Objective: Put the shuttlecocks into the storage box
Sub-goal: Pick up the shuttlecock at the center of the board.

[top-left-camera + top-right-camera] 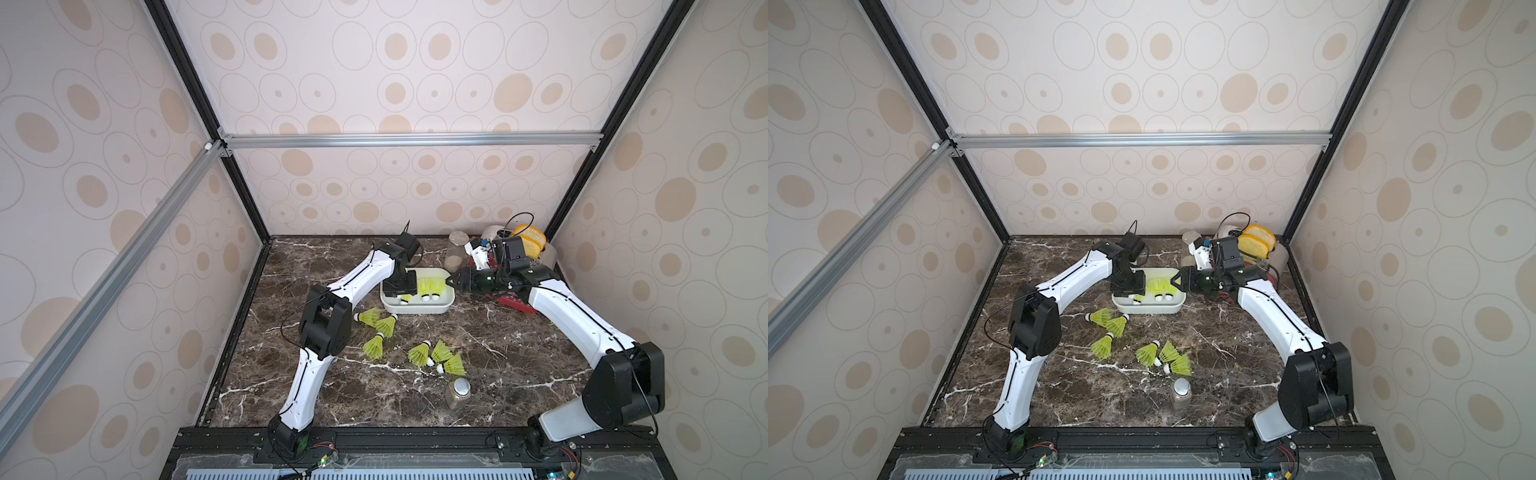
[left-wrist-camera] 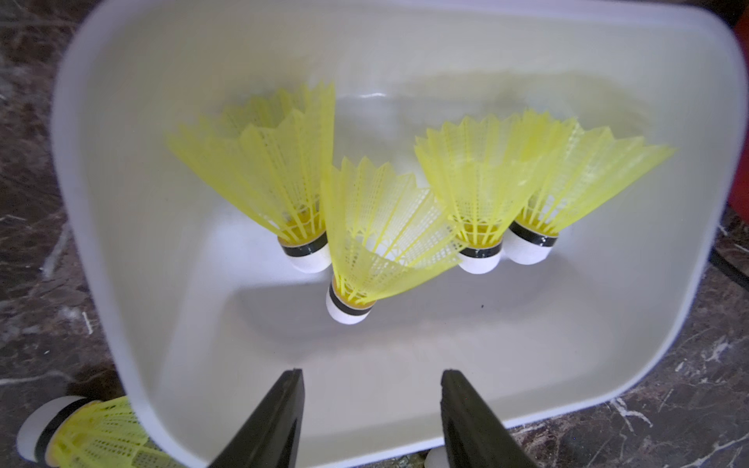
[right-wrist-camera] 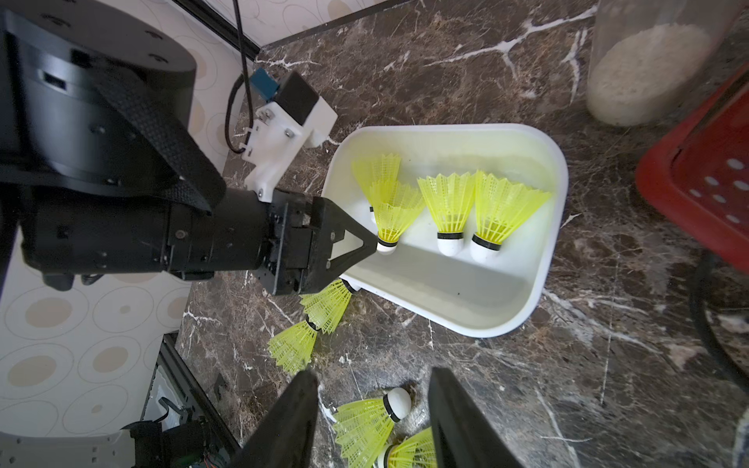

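Nearest, six neon yellow-green plastic shuttlecocks (image 1: 419, 353), mesh-skirted cones with white rounded tips, lie loose on the dark marble tabletop (image 1: 519, 353). Beyond, four more rest inside the shallow, glossy white storage box (image 1: 415, 309). The left gripper (image 2: 371, 377) hovers over them, fingers apart and empty. A finger could snag a featherlight skirt. The right gripper (image 3: 373, 372) hangs beside the box, open and empty.

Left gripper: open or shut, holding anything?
Open and empty. The left gripper shows its jaws apart in the left wrist view, nothing between them, over the box.
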Controlling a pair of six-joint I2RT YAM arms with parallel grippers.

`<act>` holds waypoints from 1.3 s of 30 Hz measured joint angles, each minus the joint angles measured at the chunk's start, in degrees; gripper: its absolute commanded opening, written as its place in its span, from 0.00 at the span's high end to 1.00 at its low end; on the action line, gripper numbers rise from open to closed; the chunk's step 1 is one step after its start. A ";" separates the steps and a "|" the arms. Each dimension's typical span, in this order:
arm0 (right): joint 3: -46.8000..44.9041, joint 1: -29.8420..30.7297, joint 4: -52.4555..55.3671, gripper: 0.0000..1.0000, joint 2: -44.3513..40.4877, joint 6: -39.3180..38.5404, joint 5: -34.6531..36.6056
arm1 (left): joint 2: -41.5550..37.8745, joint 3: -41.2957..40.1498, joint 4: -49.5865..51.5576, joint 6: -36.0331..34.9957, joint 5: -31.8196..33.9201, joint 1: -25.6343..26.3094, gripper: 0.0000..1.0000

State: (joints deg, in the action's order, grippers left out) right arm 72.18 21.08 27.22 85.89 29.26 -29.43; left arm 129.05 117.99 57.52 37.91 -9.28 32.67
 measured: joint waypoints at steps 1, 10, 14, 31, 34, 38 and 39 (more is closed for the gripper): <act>0.00 0.02 0.24 0.50 -0.22 -0.15 0.15 | -0.22 0.00 0.02 0.07 -0.04 0.00 0.43; 0.00 3.02 3.41 0.51 -2.62 -2.23 3.93 | -6.58 -3.82 -0.52 0.09 -0.07 0.00 0.43; -0.02 6.45 5.01 0.51 -3.96 -3.96 5.92 | -14.05 -9.49 -1.88 -0.35 -0.46 0.00 0.42; -2.40 15.34 14.05 0.49 -6.99 -29.11 12.11 | -50.07 -44.81 -8.24 1.60 -0.98 0.02 0.43; -3.19 15.28 14.08 0.49 -6.56 -34.49 13.55 | -55.36 -49.22 -8.17 1.97 -1.38 0.07 0.43; -3.87 15.30 14.43 0.45 -3.91 -42.73 14.32 | -62.27 -53.99 -8.15 2.60 -2.60 0.24 0.41; -4.13 15.30 14.62 0.44 -3.13 -45.00 14.14 | -64.04 -55.08 -8.17 2.73 -2.99 0.33 0.41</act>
State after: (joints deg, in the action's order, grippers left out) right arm 68.05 36.38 41.85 82.76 -15.75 -15.29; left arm 65.01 62.92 49.34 40.64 -12.27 32.99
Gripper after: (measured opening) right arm 0.547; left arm 0.581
